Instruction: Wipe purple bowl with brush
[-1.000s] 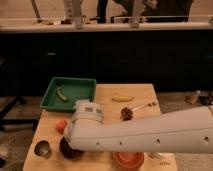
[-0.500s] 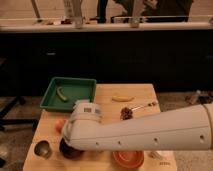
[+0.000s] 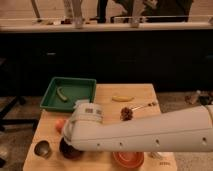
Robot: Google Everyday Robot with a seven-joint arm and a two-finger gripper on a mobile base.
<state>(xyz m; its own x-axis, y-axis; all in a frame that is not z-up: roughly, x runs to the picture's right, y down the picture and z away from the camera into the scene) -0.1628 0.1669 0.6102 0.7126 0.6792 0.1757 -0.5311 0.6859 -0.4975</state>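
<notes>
The purple bowl sits on the wooden table near its front left. Only its dark left edge shows, below my arm. My white arm reaches in from the right across the table's front. Its wrist is right above the bowl. My gripper is hidden beneath the wrist, well above the bowl. The brush is hidden from view.
An orange bowl sits at the front, partly under the arm. A small metal cup stands left of the purple bowl. A green tray holding a green item is at the back left. A banana, a bristly clump on a stick and a small orange thing lie on the table.
The wrist stays over the purple bowl with only a slight shift. Nothing else on the table has moved.
</notes>
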